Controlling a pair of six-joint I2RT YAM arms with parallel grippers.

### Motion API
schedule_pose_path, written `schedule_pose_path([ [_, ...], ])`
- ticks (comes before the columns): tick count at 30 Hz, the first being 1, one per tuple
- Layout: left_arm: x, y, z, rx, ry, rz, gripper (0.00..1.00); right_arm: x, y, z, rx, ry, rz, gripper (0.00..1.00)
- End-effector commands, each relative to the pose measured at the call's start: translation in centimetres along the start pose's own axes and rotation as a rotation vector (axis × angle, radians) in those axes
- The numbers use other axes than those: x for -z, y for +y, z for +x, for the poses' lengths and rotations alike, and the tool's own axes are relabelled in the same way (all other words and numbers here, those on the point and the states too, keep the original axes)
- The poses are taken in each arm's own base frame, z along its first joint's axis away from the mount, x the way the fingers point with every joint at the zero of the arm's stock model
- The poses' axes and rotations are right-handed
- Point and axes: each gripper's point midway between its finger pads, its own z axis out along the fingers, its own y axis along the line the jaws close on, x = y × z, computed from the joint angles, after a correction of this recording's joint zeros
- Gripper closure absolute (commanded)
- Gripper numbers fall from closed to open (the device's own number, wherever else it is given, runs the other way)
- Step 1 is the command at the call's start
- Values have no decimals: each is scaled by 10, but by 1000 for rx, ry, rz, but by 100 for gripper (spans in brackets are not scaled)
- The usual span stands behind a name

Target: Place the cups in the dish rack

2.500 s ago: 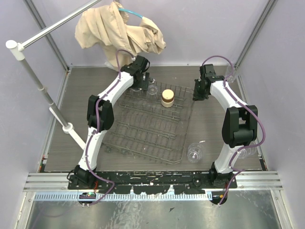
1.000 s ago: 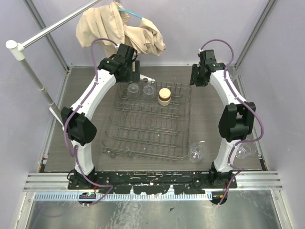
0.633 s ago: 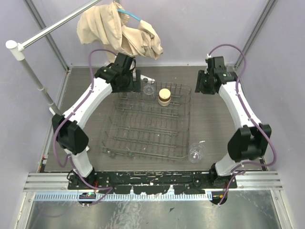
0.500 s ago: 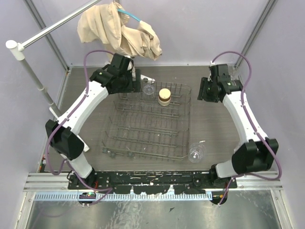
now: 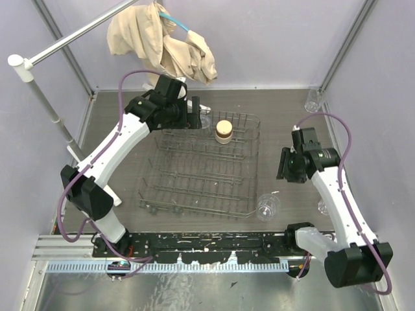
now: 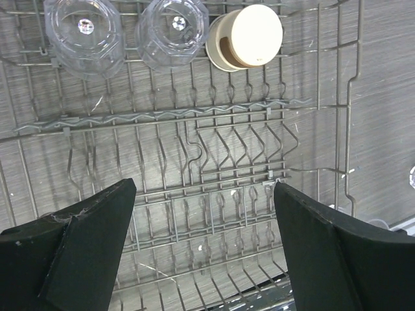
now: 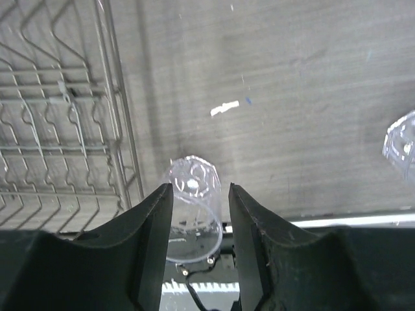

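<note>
The grey wire dish rack (image 5: 194, 184) lies mid-table. Its far row holds the tan-brown cup (image 5: 224, 131) and two clear cups (image 6: 84, 29) (image 6: 172, 27), all bottom up; in the top view only one clear cup (image 5: 206, 120) shows beside my left gripper (image 5: 192, 115). My left gripper (image 6: 202, 188) hangs wide open and empty above the rack. My right gripper (image 5: 284, 168) is open, above and apart from a clear cup (image 5: 266, 207) standing on the table by the rack's near right corner; in the right wrist view this cup (image 7: 193, 207) shows between my fingers.
One clear cup (image 5: 313, 99) stands at the back right corner, another (image 5: 322, 207) stands by the right arm and shows in the right wrist view (image 7: 402, 146). A beige cloth (image 5: 162, 39) hangs at the back. A white pole stand (image 5: 65, 136) is on the left.
My right arm has swung from the back right corner toward the front, over the cup beside the rack. My left gripper has lifted.
</note>
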Motion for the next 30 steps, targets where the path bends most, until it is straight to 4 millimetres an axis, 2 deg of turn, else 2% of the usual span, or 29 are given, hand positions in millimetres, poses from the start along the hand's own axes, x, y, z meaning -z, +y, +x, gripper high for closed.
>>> schedule_pose_path([
  [1,16,-19,-17,7,-46,79,6,12,-10,30,-28,33,17,55],
  [5,16,-27,-19,15,-45,115,6,16,-10,49,-45,57,-12,56],
  [12,17,-36,-23,17,-43,150,6,19,-8,63,-81,95,-15,56],
  [18,17,-40,-32,8,-56,153,5,2,-11,96,-128,186,15,55],
  [25,7,-44,-37,1,-46,164,5,-3,-14,97,-142,191,50,55],
  [30,4,-47,-42,-9,-48,168,5,-15,-15,99,-138,208,75,57],
])
